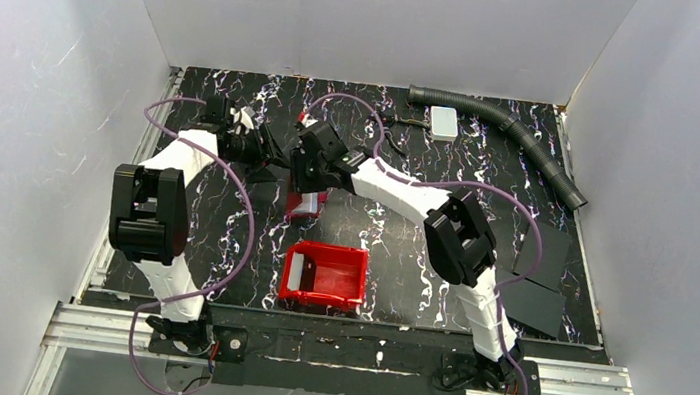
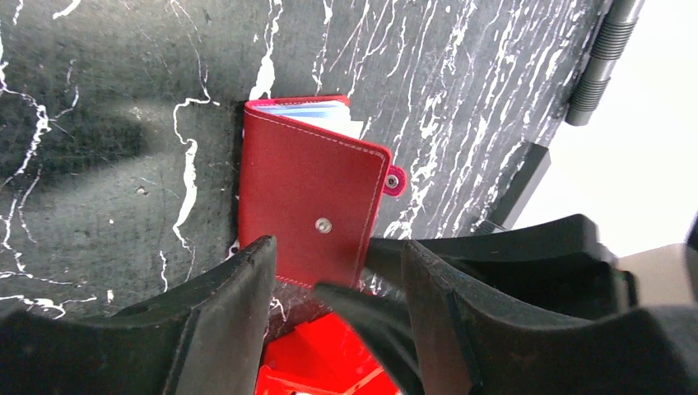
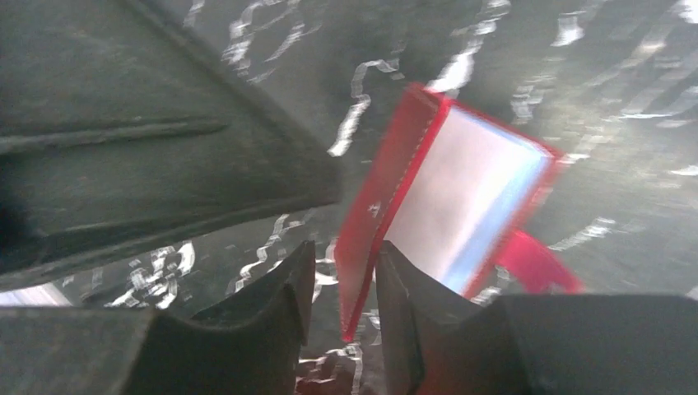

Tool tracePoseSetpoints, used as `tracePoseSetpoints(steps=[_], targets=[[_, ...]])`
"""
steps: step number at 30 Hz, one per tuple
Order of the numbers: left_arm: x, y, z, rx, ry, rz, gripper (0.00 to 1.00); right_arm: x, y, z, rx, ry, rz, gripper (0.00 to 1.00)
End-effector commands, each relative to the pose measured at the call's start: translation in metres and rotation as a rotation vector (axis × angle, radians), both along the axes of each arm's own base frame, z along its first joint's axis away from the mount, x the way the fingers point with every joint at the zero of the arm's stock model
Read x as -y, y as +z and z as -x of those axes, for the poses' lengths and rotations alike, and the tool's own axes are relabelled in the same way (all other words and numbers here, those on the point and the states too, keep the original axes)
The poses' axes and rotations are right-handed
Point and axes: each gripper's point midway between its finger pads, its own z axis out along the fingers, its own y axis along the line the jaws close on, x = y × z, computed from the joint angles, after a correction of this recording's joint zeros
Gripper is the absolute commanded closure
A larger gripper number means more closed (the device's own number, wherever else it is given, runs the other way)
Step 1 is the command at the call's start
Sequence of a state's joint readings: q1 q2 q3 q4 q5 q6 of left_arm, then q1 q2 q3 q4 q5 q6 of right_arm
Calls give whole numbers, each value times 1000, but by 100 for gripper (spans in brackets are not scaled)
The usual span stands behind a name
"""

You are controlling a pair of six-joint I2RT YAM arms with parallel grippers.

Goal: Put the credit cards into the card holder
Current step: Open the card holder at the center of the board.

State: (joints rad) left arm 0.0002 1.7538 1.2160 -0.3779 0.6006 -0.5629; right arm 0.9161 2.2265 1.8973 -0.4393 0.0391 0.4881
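Observation:
The card holder (image 2: 309,197), a dark red wallet with a round snap, lies on the black marble table between both arms, near the middle of the top view (image 1: 306,202). Pale blue-white plastic sleeves show at its far edge. In the right wrist view they show inside the half-open wallet (image 3: 469,193). My left gripper (image 2: 337,271) is open just short of the wallet's near edge, with a black finger of the other arm crossing the gap. My right gripper (image 3: 342,276) is open astride the wallet's raised red cover (image 3: 379,222), with a gap at the left finger.
A bright red plastic bin (image 1: 324,277) stands near the arm bases, just in front of the wallet. At the back are a white block (image 1: 444,121) and a corrugated hose (image 1: 524,143). Black flat sheets (image 1: 537,286) lie at the right.

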Motion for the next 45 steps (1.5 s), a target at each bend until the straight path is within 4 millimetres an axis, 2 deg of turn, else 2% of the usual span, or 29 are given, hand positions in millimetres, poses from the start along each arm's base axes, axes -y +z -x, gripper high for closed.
tracePoseSetpoints(steps=[1,4,6,8,9,12,16,21,26,31,34,40,45], targets=[[-4,9,0,6,31,85,44,-52,27,25,-103,169,-350,56],[-5,8,1,7,27,73,40,-60,37,27,-104,193,-413,56],[-4,5,1,3,13,70,32,-63,33,29,-124,206,-417,56],[0,-1,2,-20,1,75,30,-63,35,31,-116,215,-440,51],[1,-1,3,-25,1,77,31,-62,38,32,-106,219,-457,47],[-2,-3,4,-31,6,52,37,-60,37,30,-113,204,-467,47],[-14,-18,8,-81,16,-47,47,-57,33,26,-132,186,-476,48],[-17,-37,13,-146,2,-87,59,-51,30,23,-145,172,-467,50],[-20,-45,17,-179,-9,-106,71,-27,40,14,-104,135,-417,49],[-21,-47,18,-181,-10,-114,80,10,28,6,-131,86,-325,47],[-23,-51,18,-194,-11,-125,85,22,28,2,-124,69,-319,42],[-24,-62,20,-228,-13,-133,90,25,20,-2,-141,71,-315,39],[-23,-64,21,-234,-15,-127,94,17,10,-4,-175,74,-335,39]])
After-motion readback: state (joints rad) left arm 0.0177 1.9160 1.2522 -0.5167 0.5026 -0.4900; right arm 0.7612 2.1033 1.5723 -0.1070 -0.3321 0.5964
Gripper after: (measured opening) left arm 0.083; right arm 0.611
